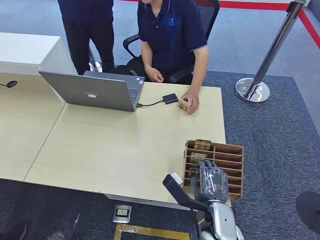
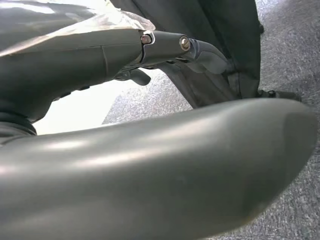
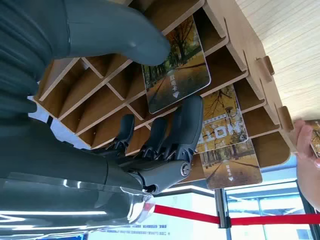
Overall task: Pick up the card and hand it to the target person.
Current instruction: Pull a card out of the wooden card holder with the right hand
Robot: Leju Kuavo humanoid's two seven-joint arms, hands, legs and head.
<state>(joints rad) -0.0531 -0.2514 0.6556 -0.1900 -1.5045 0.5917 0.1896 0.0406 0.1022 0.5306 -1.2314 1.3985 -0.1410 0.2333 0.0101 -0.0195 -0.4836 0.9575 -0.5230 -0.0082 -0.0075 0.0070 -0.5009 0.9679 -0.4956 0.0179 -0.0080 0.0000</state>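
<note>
A wooden card rack (image 1: 226,150) stands at the desk's near right corner, with autumn-printed cards (image 1: 202,144) in its slots. My right hand (image 1: 212,181) reaches into the rack. In the right wrist view the hand (image 3: 162,150) is open around one card (image 3: 177,70), its thumb and fingers apart; the card sticks out of its slot in the rack (image 3: 241,45). Two more cards (image 3: 222,125) lie in slots beyond. A seated person in a dark blue shirt (image 1: 170,30) rests a hand on another card (image 1: 183,104) across the desk. My left hand (image 2: 170,165) hangs low, fingers straight, holding nothing.
A grey laptop (image 1: 94,90) and a small black device (image 1: 170,98) on a cable sit on the far side of the desk (image 1: 113,145). A second person (image 1: 90,30) stands behind the laptop. A stanchion post (image 1: 256,90) stands on the carpet at the right.
</note>
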